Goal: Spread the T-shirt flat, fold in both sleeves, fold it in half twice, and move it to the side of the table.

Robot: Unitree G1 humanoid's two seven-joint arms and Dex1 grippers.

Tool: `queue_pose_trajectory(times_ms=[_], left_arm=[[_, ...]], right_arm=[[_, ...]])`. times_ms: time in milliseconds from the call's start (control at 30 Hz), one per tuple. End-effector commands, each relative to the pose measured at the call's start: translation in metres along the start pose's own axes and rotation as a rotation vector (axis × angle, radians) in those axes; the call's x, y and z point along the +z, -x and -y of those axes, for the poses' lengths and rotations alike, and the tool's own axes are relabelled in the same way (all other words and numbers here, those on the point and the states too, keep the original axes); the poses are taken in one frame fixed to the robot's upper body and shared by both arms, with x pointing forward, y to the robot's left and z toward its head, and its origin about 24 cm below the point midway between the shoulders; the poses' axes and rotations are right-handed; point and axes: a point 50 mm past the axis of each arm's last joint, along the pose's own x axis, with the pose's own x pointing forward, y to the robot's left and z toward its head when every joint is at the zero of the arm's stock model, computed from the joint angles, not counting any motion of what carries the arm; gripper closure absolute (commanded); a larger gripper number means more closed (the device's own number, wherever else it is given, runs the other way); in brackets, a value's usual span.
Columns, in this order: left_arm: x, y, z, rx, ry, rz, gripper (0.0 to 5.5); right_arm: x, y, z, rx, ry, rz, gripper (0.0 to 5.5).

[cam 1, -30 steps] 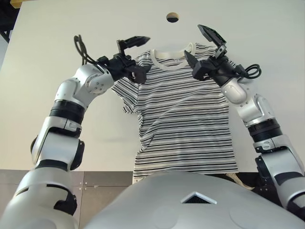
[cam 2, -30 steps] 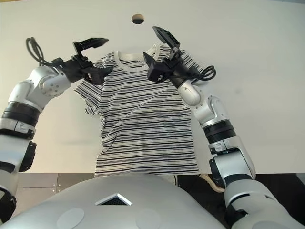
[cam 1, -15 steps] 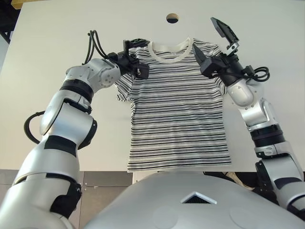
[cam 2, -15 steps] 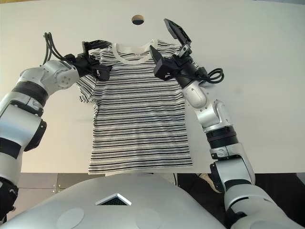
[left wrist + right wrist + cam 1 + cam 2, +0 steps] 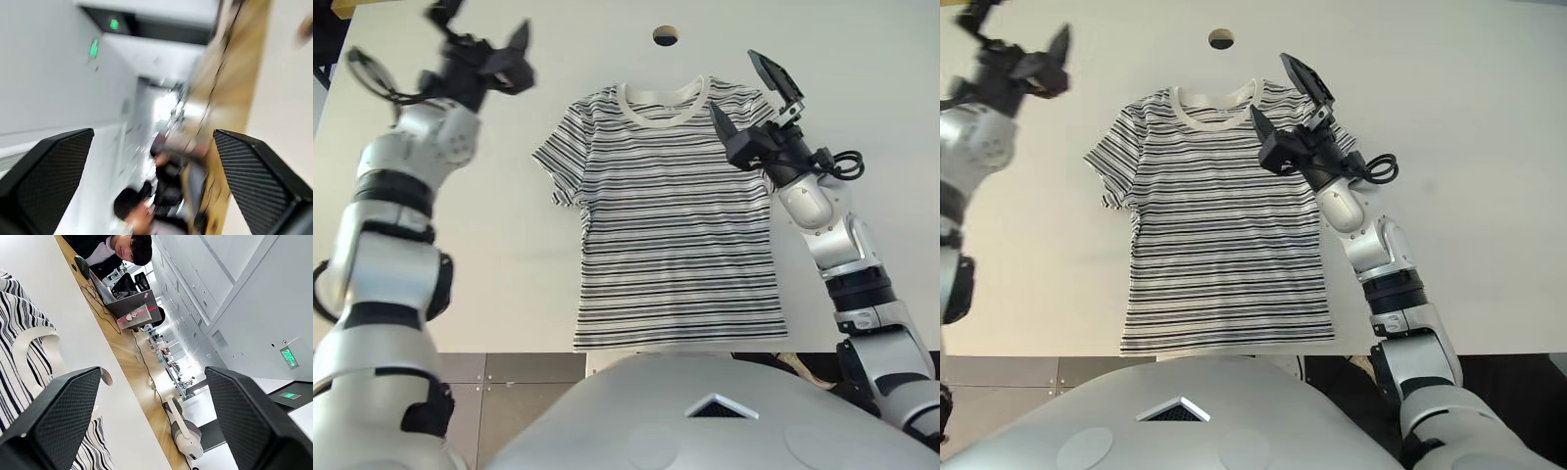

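Observation:
The black-and-white striped T-shirt [image 5: 675, 206] lies face up on the white table [image 5: 862, 59], its cream collar [image 5: 663, 98] at the far end. Its left sleeve [image 5: 558, 171] is slightly rumpled at the hem. My right gripper [image 5: 736, 86] hovers open just above the shirt's right shoulder, holding nothing. In the right wrist view the collar and striped cloth [image 5: 19, 333] lie beyond the spread fingers [image 5: 58, 416]. My left gripper [image 5: 481, 24] is raised at the table's far left, well clear of the shirt, open and empty.
A round cable hole [image 5: 666, 36] sits in the table just beyond the collar. Bare tabletop stretches on both sides of the shirt. The shirt's hem reaches close to the table's near edge [image 5: 509, 350].
My left gripper has left the shirt's left shoulder and swung up and out to the far left. The shirt has gone from slightly creased to flat. The right gripper has barely moved.

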Motion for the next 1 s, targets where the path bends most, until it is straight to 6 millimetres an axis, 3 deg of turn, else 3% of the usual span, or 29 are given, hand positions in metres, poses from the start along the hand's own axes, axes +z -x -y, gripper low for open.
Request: queue_pose_trajectory(times_ms=[33, 133, 433, 700, 867, 1000], left_arm=[[-0.008, 0.038, 0.042, -0.246, -0.036, -0.062, 0.96], [-0.010, 0.053, 0.054, -0.363, -0.033, -0.074, 0.96], [0.018, 0.062, 0.083, -0.628, -0.045, 0.109, 0.96], [0.049, 0.050, 0.086, -0.633, 0.013, 0.263, 0.96], [0.047, 0.049, 0.087, -0.632, 0.007, 0.243, 0.96], [0.038, 0.045, 0.084, -0.609, -0.025, 0.187, 1.60]], right_arm=[[-0.002, 0.005, 0.004, 0.007, 0.015, -0.010, 1.61], [0.000, 0.010, 0.002, 0.042, 0.033, 0.000, 1.61], [0.000, 0.011, 0.006, 0.040, 0.029, -0.006, 1.61], [-0.001, 0.012, 0.003, 0.033, 0.018, -0.022, 1.61], [-0.003, 0.013, 0.003, 0.033, 0.018, -0.032, 1.61], [-0.004, 0.012, 0.003, 0.032, 0.018, -0.034, 1.64]])
